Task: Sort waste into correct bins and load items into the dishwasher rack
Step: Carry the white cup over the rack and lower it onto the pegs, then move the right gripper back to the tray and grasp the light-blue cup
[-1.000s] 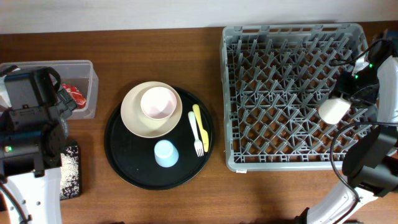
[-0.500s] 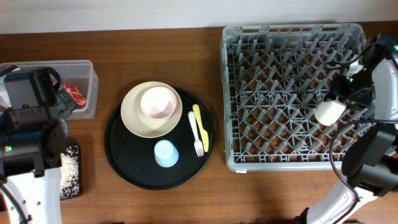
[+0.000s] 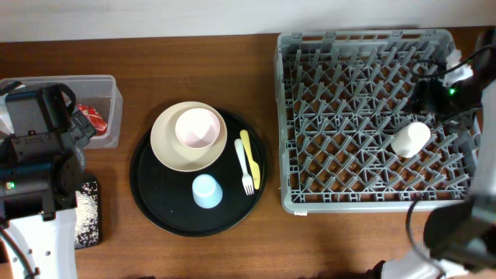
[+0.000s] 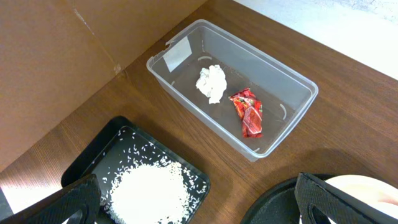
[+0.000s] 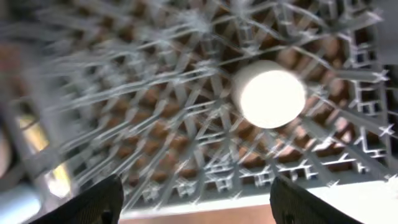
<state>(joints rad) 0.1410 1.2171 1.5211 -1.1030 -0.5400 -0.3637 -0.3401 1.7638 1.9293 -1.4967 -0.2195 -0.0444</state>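
Observation:
The white cup (image 3: 409,139) sits mouth-down among the pegs of the grey dishwasher rack (image 3: 310,201), right of middle. It also shows in the blurred right wrist view (image 5: 268,93). My right gripper (image 3: 435,99) is open and empty. My left gripper (image 4: 199,211) is open and empty above the black bin (image 4: 93,155) holding rice (image 4: 149,193). The clear tub (image 4: 292,87) holds the white tissue (image 4: 211,82) and red wrapper (image 4: 247,112). The cream plate (image 3: 167,143) carries the pink bowl (image 3: 198,128).
A round black tray (image 3: 147,194) holds the plate, a light blue cup (image 3: 206,191) upside down, a yellow utensil (image 3: 249,151) and a white fork (image 3: 244,172). My left arm (image 3: 35,155) covers part of the tub and the bin. The rack fills the table's right side.
My right gripper has let go of the white cup and drawn back toward the rack's far right corner. The cup stays in the rack. The left arm has not moved.

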